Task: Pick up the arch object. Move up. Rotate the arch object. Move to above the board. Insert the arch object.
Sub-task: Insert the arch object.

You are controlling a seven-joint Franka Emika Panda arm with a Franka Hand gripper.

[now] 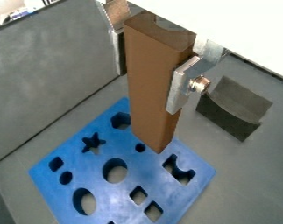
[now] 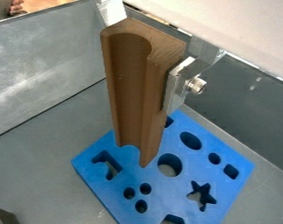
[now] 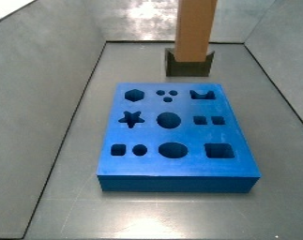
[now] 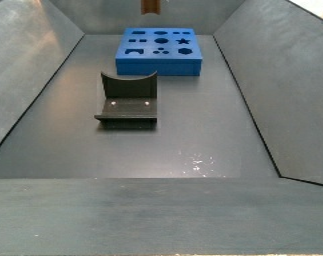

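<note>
The tool (image 1: 155, 66) pinches the arch object (image 1: 152, 83) between its silver fingers (image 1: 186, 80), holding it upright above the board (image 1: 74, 153) in both wrist views. In a side view the slab (image 3: 196, 26) hangs at top centre, over the board's far edge (image 3: 173, 131)

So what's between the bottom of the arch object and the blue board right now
Nothing: in a wrist view the arch object, clamped in the pincer, hangs over the board with only air beneath its lower end.
</note>
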